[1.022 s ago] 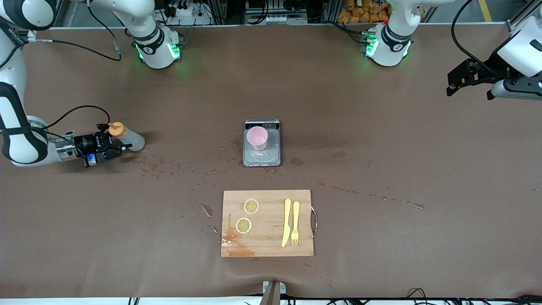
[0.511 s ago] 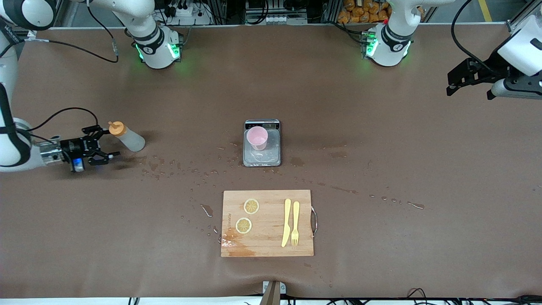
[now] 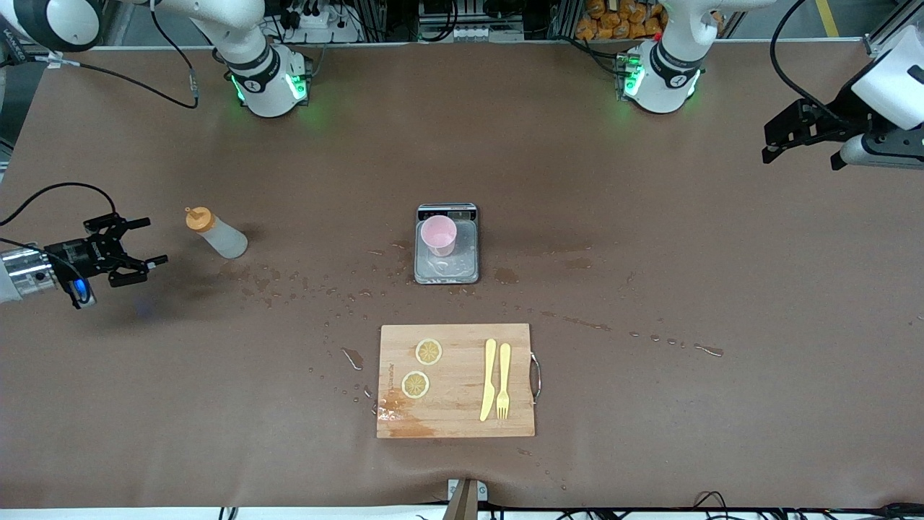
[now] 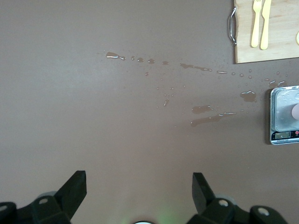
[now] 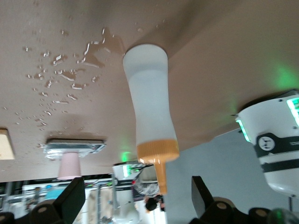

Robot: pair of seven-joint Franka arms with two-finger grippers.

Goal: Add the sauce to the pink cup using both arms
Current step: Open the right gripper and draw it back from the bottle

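Note:
The sauce (image 3: 215, 234), a whitish squeeze bottle with an orange nozzle, stands free on the table toward the right arm's end. My right gripper (image 3: 154, 240) is beside it, open and empty, a short gap away. In the right wrist view the sauce (image 5: 149, 107) stands clear of the open right gripper (image 5: 138, 195). The pink cup (image 3: 439, 235) sits on a small scale (image 3: 447, 271) mid-table. It also shows in the right wrist view as the pink cup (image 5: 70, 165). My left gripper (image 3: 800, 148) waits open over the left arm's end of the table, and the left gripper (image 4: 138, 185) holds nothing.
A wooden cutting board (image 3: 455, 422) lies nearer the front camera than the scale, with two lemon slices (image 3: 429, 352), a yellow knife (image 3: 489, 379) and a fork (image 3: 504, 379) on it. Water drops (image 3: 289, 285) dot the table between bottle and scale.
My right gripper opened off the sauce bottle and drew back toward the right arm's end of the table. The bottle stayed standing. The left arm has not moved.

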